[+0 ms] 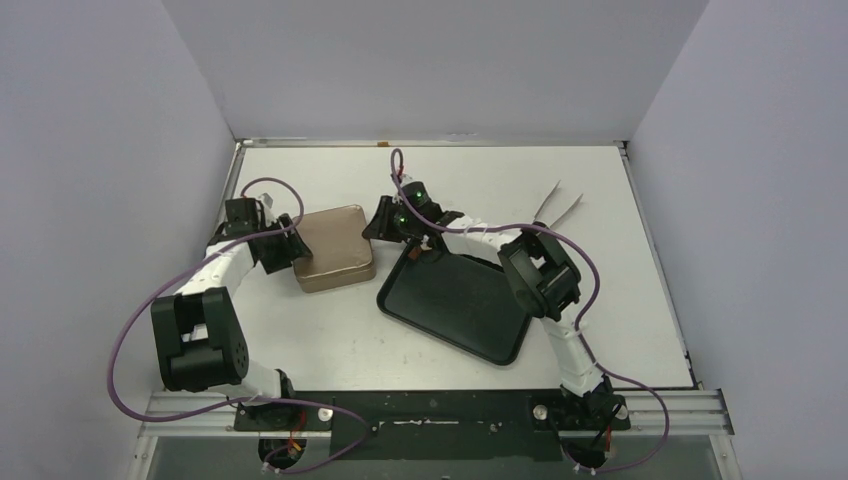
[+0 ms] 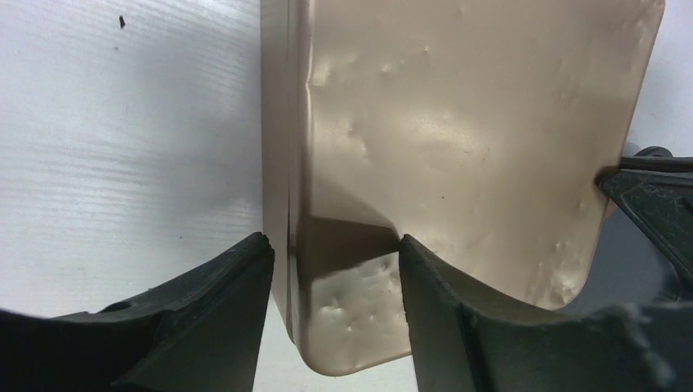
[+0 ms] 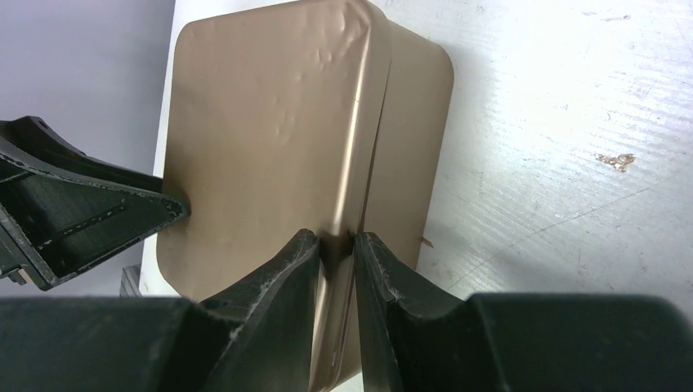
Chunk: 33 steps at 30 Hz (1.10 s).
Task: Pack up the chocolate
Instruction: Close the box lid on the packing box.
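Left gripper (image 2: 333,245), jaws half apart, straddles the closed tin (image 1: 335,247) at its left edge; whether it grips is unclear. Right gripper (image 3: 335,241) pinches the rim of the lid (image 3: 261,122), jaws nearly together. Something brown, probably the chocolate, shows at the tray's corner, partly under the right gripper. The pieces are likely light, smooth and easily marred, so they should be held gently by the sides. Black tray (image 1: 455,300) and tongs (image 1: 560,207) lie rightward.

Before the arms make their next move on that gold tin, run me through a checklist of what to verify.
1. Right gripper grips the lid rim: ok, jaws nearly closed on it.
2. Left gripper holds the tin firmly: cannot tell; it straddles one edge.
3. Lid seated on tin: ok.
4. Tray beside the tin: ok.
5. Chocolate in view: partly, probably the brown piece at the tray's corner under the right gripper.
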Tool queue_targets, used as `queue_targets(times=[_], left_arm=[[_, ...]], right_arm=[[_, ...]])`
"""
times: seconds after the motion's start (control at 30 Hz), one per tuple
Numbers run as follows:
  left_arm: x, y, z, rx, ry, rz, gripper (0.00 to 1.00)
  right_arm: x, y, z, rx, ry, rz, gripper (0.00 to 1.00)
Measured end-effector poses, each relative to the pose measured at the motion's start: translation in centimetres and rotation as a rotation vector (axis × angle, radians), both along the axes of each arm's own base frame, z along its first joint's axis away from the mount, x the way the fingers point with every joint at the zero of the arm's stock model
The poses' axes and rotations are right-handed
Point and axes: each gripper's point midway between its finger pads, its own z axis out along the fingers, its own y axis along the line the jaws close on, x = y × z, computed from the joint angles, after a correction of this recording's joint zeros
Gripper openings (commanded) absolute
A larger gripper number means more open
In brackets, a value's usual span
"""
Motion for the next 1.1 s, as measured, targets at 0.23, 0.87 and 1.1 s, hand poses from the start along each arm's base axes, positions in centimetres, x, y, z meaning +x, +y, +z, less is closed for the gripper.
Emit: queue_targets(times=[0.23,0.87,1.1], left_arm=[[-0.6,1.5,-0.3,-0.023,0.023,0.054,0.63],[-2.0,0.3,1.5,-0.089,-0.041,0.100,0.65],[-3.5,-0.4,-0.4,-0.107,0.007,0.110,0.42]], right_arm=[[-0.3,-0.3,-0.2,0.030,-0.013,-0.013,0.24],[-1.6,-1.0,-0.3,0.052,0.003,-0.012,0.38],[-2.8,-1.1,-0.7,0.048,0.035,0.034,0.40]])
